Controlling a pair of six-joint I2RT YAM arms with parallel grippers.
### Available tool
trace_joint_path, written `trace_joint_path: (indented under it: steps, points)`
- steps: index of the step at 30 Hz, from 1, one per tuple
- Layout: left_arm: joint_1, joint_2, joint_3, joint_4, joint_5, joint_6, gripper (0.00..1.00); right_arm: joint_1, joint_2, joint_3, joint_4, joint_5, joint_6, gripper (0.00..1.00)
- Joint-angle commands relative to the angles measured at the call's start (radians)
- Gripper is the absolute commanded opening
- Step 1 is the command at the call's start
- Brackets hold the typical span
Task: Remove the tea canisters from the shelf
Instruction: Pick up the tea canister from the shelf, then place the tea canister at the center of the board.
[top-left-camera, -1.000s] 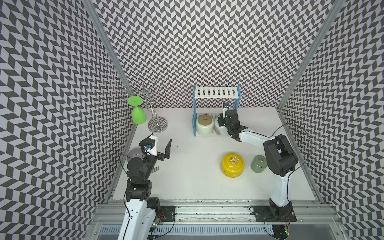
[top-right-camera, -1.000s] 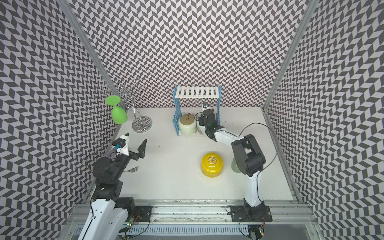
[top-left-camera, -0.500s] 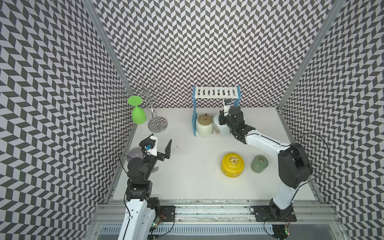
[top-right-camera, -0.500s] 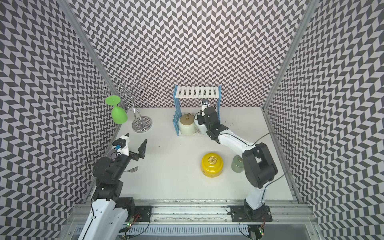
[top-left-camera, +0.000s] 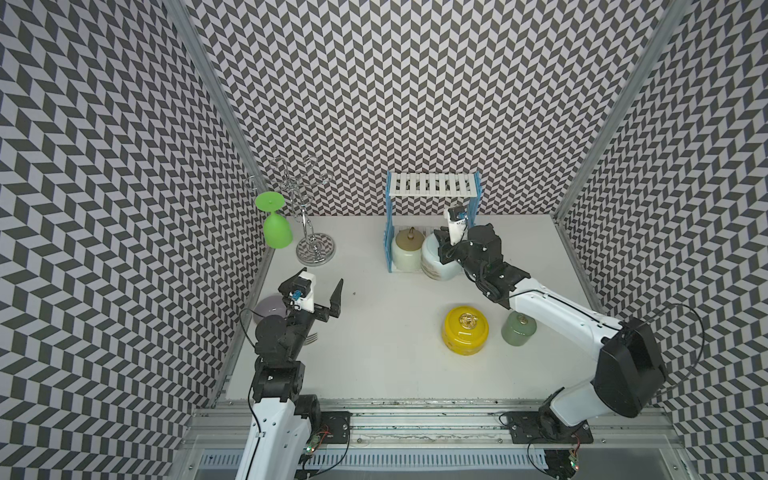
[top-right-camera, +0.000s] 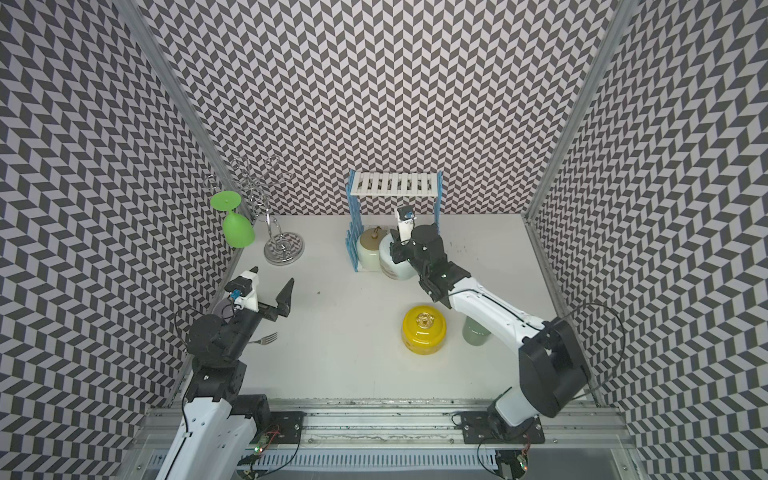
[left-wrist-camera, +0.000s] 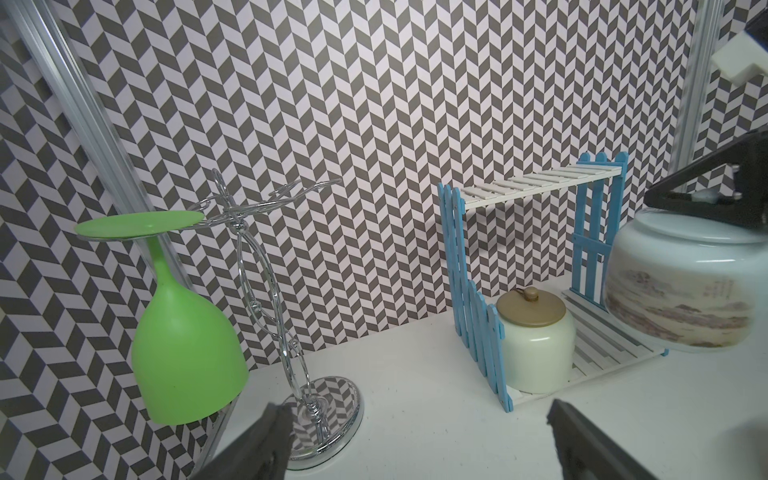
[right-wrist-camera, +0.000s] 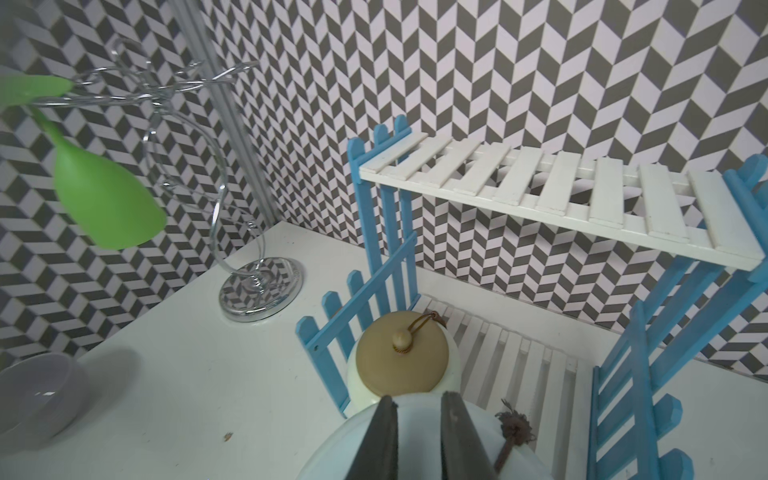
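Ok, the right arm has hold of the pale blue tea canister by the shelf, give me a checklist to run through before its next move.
1. Right gripper shut on the lid of the pale blue canister: ok.
2. Pale blue canister clear of the shelf: ok; it is in the air in front of the shelf.
3. Bare table in front of the shelf for setting it down, short of the yellow canister and the sage green canister: ok.
4. Left gripper open and well away from the path: ok.
5. Shelf emptied: not ok; the cream canister with the brown lid stands on the lower board.
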Motion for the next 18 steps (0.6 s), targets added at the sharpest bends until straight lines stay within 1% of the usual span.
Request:
trace_joint_path:
  steps: [1,6,9,12,15,18]
  points:
    - [-0.002,0.008,0.016,0.008,-0.011,0.008,1.0,0.018,-0.113,0.006,0.176,-0.106,-0.025,0.0]
    - [0.002,0.016,0.054,-0.009,0.002,0.007,1.0,0.02,-0.16,-0.08,0.24,-0.226,-0.081,0.0]
    - [0.0,0.009,0.063,-0.023,-0.027,0.009,1.0,0.023,-0.167,-0.125,0.283,-0.318,-0.112,0.0]
    - [0.008,0.008,0.066,-0.008,-0.052,0.004,1.0,0.033,-0.16,-0.174,0.352,-0.391,-0.156,0.0]
    - [0.009,0.008,0.076,-0.028,-0.082,0.007,1.0,0.037,-0.137,-0.183,0.369,-0.457,-0.154,0.0]
    - [0.01,0.003,0.061,-0.009,-0.069,0.017,1.0,0.04,-0.102,-0.179,0.382,-0.519,-0.167,0.0]
